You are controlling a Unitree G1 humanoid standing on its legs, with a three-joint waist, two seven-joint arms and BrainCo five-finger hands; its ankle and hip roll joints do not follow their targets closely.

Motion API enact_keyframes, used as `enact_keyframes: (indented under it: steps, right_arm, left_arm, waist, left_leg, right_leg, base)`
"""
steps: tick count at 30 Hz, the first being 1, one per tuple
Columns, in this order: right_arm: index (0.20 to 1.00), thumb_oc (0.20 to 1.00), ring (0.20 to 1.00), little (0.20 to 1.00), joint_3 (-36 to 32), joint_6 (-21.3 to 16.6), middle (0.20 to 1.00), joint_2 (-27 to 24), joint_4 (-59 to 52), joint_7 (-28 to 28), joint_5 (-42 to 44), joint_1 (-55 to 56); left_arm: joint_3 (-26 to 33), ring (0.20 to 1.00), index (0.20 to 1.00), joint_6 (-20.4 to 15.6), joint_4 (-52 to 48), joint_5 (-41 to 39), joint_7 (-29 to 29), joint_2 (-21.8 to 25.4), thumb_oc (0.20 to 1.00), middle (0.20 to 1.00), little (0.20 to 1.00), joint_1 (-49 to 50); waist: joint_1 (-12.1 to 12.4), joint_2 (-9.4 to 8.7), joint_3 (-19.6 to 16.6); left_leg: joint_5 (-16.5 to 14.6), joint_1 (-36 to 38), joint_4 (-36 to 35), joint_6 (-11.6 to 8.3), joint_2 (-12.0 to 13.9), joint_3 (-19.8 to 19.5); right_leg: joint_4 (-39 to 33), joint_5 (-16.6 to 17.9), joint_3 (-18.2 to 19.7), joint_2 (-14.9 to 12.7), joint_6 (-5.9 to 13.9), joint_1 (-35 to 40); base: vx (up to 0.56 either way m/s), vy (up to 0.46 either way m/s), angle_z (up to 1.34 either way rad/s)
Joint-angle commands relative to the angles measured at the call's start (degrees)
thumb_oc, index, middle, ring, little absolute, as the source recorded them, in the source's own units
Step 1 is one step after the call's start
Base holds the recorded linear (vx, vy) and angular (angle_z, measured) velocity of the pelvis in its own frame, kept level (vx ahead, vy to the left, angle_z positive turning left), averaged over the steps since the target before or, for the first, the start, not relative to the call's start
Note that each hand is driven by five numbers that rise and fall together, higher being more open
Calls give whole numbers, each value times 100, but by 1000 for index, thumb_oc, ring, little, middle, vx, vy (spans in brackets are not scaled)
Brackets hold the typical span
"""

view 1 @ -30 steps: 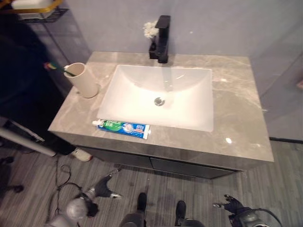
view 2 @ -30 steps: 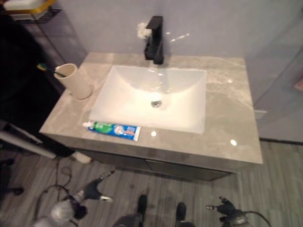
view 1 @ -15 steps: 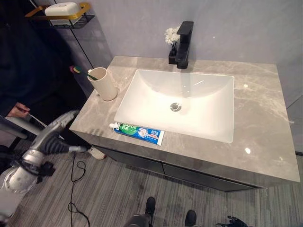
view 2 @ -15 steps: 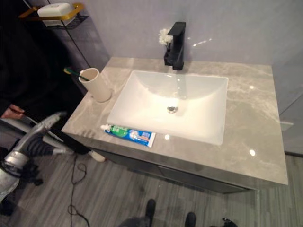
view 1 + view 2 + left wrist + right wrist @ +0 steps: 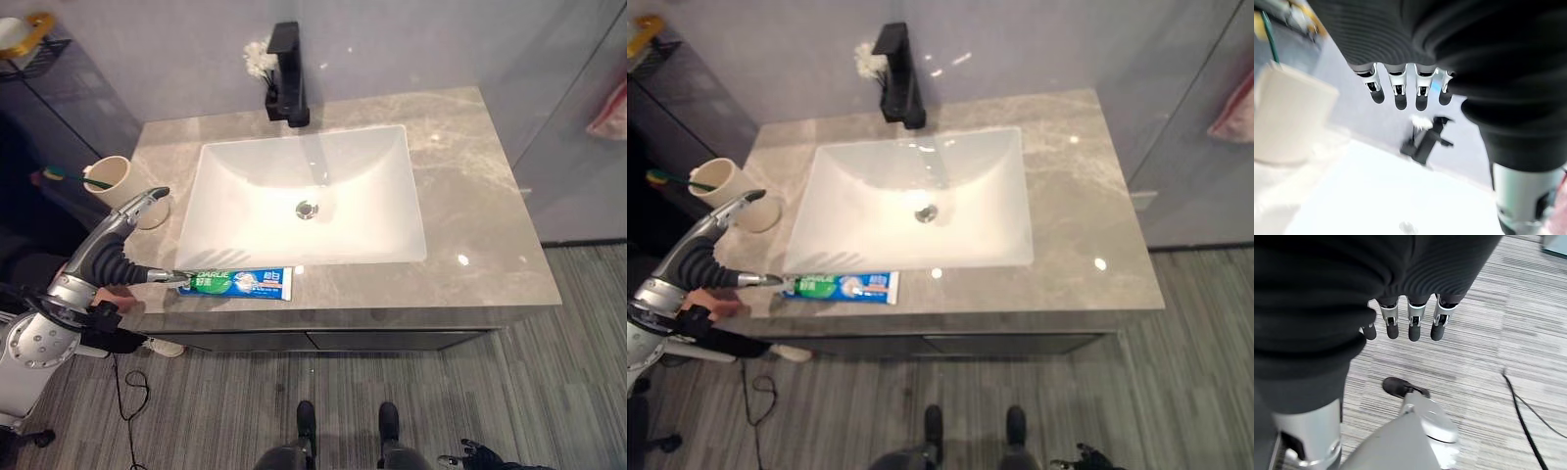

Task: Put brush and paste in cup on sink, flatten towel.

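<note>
I see the left hand (image 5: 122,245) raised at the near left corner of the grey marble counter (image 5: 470,196), with its fingers (image 5: 1400,93) extended and spread, enclosing nothing. One dark tip reaches toward the cup (image 5: 122,186); the thumb tip lies at the cap end of the toothpaste tube (image 5: 238,283), and I cannot tell whether it touches it. The tube lies flat on the counter's near edge, just in front of the white basin (image 5: 304,196), cap end to the left. The cream cup stands upright on the far left part of the counter, left of the basin. The toothbrush (image 5: 64,177) stands in the cup, its green handle leaning out to the left. The black faucet (image 5: 287,73) stands behind the basin at the far edge, with a small white flower (image 5: 259,61) just to its left. A pink cloth (image 5: 609,110) hangs at the far right, well apart from the counter. The right hand (image 5: 1405,323) hangs low over the striped floor (image 5: 1488,362), its fingers straight and relaxed, holding nothing.
</note>
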Motion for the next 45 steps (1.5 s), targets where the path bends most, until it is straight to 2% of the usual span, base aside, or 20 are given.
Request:
enact_keyframes:
  steps: [1, 18, 21, 23, 24, 25, 27, 28, 38, 45]
  right_arm:
    - [1000, 1000, 1000, 1000, 65, 24, 1000, 44, 84, 67, 112, -107]
    - [1000, 1000, 1000, 1000, 131, -40, 1000, 25, -141, -60, 230, -277]
    - [1000, 1000, 1000, 1000, 142, -44, 1000, 13, -162, -75, 254, -298]
    - [1000, 1000, 1000, 1000, 154, -42, 1000, 4, -134, -91, 256, -329]
    - [1000, 1000, 1000, 1000, 162, -42, 1000, 3, -152, -95, 267, -344]
    - [1000, 1000, 1000, 1000, 168, -48, 1000, 5, -153, -98, 270, -347]
    - [1000, 1000, 1000, 1000, 165, -47, 1000, 7, -141, -113, 274, -350]
    - [1000, 1000, 1000, 1000, 158, -46, 1000, 3, -129, -119, 284, -354]
    - [1000, 1000, 1000, 1000, 138, -76, 1000, -25, -123, -178, 283, -313]
    - [1000, 1000, 1000, 1000, 130, -82, 1000, -10, -115, -187, 269, -185]
  left_arm:
    - [110, 1000, 1000, -48, -7, -414, -185, 35, 1000, 1000, 1000, -115]
    - [-585, 1000, 1000, 72, 158, -363, -463, 36, 1000, 1000, 1000, -11]
    - [-760, 627, 627, 73, 234, -343, -477, 29, 627, 627, 627, -76]
    - [-917, 573, 573, 78, 319, -325, -488, 0, 573, 573, 573, -149]
    - [-953, 498, 498, 87, 321, -309, -491, -5, 498, 498, 498, -160]
    - [-994, 464, 464, 90, 324, -286, -498, -1, 464, 464, 464, -176]
    - [-1072, 332, 332, 84, 369, -261, -486, -25, 332, 332, 332, -218]
    - [-1100, 200, 200, 92, 389, -240, -479, -28, 200, 200, 200, -226]
    - [-1256, 200, 200, 108, 474, 8, -451, 73, 200, 200, 200, -230]
    - [-1471, 200, 200, 14, 415, 394, -371, 336, 200, 200, 200, -337]
  waist:
    - [-16, -251, 37]
    - [-72, -200, 99]
    - [-80, -195, 110]
    - [-84, -191, 120]
    - [-84, -192, 122]
    - [-92, -191, 129]
    - [-92, -193, 128]
    - [-90, -196, 125]
    - [-110, -249, 84]
    - [-155, -246, -19]
  left_leg:
    - [-190, 63, 54, -14, -154, 162]
    - [-201, 19, 41, -10, -148, 222]
    - [-194, -17, 40, -5, -151, 224]
    - [-186, -40, 37, -5, -151, 241]
    - [-182, -57, 34, -4, -153, 243]
    - [-179, -71, 34, -5, -150, 246]
    - [-175, -93, 34, -4, -150, 251]
    - [-174, -108, 34, -7, -147, 259]
    - [-167, -164, 34, -28, -96, 309]
    - [-169, -151, 34, -51, -83, 297]
  right_leg:
    - [19, 142, 281, -474, 535, 95]
    - [0, 171, 347, -496, 559, -44]
    - [-6, 188, 356, -493, 563, -84]
    - [-9, 217, 363, -500, 577, -127]
    - [-9, 225, 367, -500, 580, -150]
    - [-9, 234, 376, -502, 583, -170]
    - [-9, 251, 383, -508, 588, -201]
    - [-9, 257, 386, -508, 589, -220]
    - [-9, 287, 427, -485, 599, -320]
    - [-9, 288, 402, -502, 618, -312]
  base:
    - [44, 35, -14]
    - [7, 4, -2]
    - [0, 0, 0]
    - [0, 0, 0]
    - [0, 0, 0]
    - [0, 0, 0]
    - [-4, 1, -2]
    - [-9, -3, -9]
    - [-4, -1, -1]
    - [-2, -5, -1]
